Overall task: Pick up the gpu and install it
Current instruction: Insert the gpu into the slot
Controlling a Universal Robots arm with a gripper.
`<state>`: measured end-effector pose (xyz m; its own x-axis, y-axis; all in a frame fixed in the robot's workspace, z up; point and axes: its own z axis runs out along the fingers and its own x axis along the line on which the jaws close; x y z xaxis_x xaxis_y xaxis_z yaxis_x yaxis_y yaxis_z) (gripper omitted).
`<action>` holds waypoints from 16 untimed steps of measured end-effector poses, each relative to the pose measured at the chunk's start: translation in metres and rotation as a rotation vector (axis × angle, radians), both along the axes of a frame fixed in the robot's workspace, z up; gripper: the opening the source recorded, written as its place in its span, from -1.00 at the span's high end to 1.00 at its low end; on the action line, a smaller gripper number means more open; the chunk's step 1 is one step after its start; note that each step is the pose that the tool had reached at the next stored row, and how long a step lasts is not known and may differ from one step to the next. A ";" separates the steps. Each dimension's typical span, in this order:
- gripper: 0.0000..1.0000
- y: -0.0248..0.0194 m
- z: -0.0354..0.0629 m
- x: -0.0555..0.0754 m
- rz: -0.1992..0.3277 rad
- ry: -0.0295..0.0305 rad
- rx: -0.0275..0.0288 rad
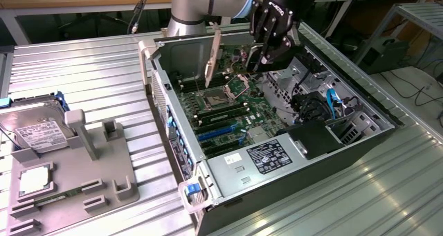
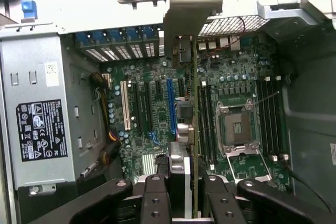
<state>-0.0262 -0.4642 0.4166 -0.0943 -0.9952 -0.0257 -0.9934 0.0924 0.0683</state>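
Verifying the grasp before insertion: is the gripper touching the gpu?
Touching. The wrist view shows the gpu edge-on between the fingers of the gripper, which press against both its sides.

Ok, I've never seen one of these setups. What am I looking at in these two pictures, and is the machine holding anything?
It is a robot arm with a black gripper at its end. The exterior view comes from a camera standing off the arm and looking down on a ribbed metal table. The wrist view comes from a camera on the arm's wrist, looking past the gripper at the work.

On the table sits an open computer case with its motherboard exposed. At the exterior view's left, a grey parts holder carries a hard drive.

The gripper is shut on the gpu, a thin card seen edge-on in the wrist view. It is held upright over the motherboard and does not look seated in a slot yet.
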 end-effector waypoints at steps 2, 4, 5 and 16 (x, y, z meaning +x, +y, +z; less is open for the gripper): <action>0.43 0.0001 -0.0005 0.000 0.005 -0.0150 0.0000; 0.43 0.0024 -0.0012 0.000 0.009 -0.0258 0.0002; 0.43 0.0037 -0.0018 0.000 0.014 -0.0285 0.0003; 0.43 0.0056 -0.0093 0.000 0.105 -0.0379 0.0021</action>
<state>-0.0261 -0.4586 0.4073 0.0118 -0.9995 -0.0293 -0.9995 -0.0127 0.0306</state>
